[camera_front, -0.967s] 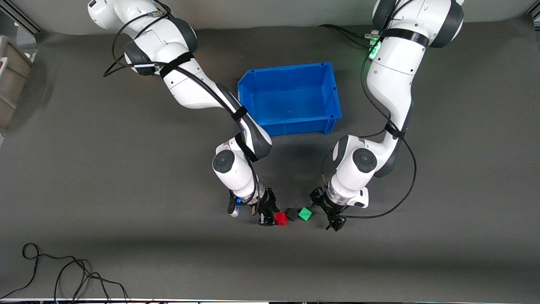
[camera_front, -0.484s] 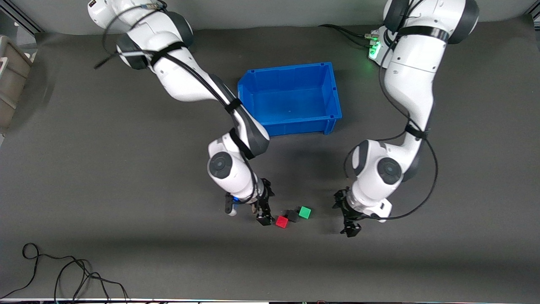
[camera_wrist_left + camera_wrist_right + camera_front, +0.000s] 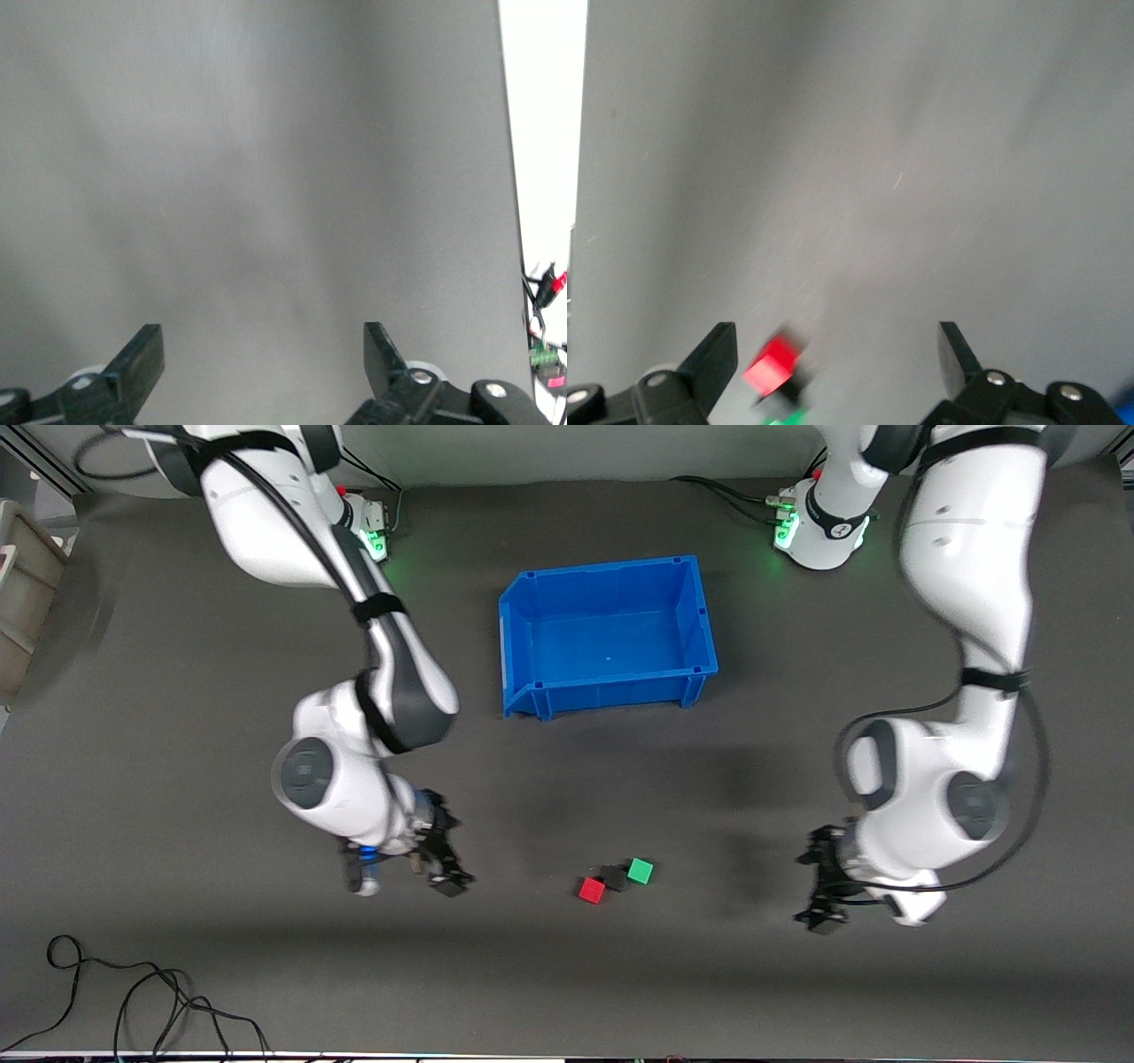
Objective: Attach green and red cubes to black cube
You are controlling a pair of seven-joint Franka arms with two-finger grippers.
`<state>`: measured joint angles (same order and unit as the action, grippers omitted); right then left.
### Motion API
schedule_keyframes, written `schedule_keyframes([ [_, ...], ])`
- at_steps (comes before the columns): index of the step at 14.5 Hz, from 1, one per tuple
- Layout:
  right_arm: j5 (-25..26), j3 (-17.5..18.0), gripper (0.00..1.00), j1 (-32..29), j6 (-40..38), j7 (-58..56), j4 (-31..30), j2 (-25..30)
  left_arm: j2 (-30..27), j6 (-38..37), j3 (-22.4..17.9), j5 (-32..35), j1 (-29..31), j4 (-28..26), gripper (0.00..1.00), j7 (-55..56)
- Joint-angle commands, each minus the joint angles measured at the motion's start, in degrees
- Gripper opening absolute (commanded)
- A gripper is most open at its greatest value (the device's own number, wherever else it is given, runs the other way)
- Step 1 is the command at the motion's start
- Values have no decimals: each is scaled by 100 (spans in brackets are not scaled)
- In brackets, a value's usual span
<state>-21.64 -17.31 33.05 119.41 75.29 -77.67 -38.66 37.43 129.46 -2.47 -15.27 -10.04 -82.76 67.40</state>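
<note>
Hard to make out against the dark table [image 3: 221, 957]: black cube [image 3: 614, 878], sitting between red cube [image 3: 591, 890] and green cube [image 3: 640, 871], apparently touching both, the three forming a short diagonal row on the mat, nearer the front camera than the blue bin [image 3: 704, 624]. Red at the right arm's end of the row and nearest the camera, green at the left arm's end. In the right wrist view, smeared red cube [image 3: 772, 366] and only a sliver of green [image 3: 784, 418] cut off at the frame edge. Right gripper [image 3: 443, 864] off toward the right arm's end, well apart from the row, fingers [image 3: 716, 356] spread wide and holding nothing. Left gripper [image 3: 822, 890] likewise well apart toward the left arm's end, fingers [image 3: 145, 351] spread wide over bare mat. Open mat on every side of the row. Loose black cable [image 3: 133, 1001] near the table's camera-side edge at the right arm's end.
</note>
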Motion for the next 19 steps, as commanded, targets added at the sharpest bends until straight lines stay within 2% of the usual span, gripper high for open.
schedule_keyframes([
  [1,178,-386,100,141,-120,-1224,-1274,1007,-586,-578,36,208,404,-135,100,-1864],
  [2,213,-509,100,149,-207,-1463,-1521,1271,-736,-693,36,348,536,-144,100,-2445],
  [6,1344,-712,100,141,-980,-2245,-1716,2142,-1395,-1377,36,1086,590,-136,100,-3907],
  [9,1391,-782,100,97,-1341,-3175,-1716,2555,-1852,-1896,44,1114,748,-144,100,-5198],
  [10,1408,-922,100,105,-1498,-3509,-1716,2670,-2028,-2168,36,1123,757,-153,100,-5576],
  [13,1426,-1203,100,114,-2104,-4565,-1716,3205,-2581,-2723,36,1158,749,-267,100,-6246],
  [15,1435,-1231,100,123,-2334,-4909,-1708,3531,-2881,-3065,44,1359,740,-302,100,-6484],
  [19,2155,-1169,100,184,-2457,-5314,-1673,3805,-3206,-3628,79,1518,678,-302,100,-6758],
])
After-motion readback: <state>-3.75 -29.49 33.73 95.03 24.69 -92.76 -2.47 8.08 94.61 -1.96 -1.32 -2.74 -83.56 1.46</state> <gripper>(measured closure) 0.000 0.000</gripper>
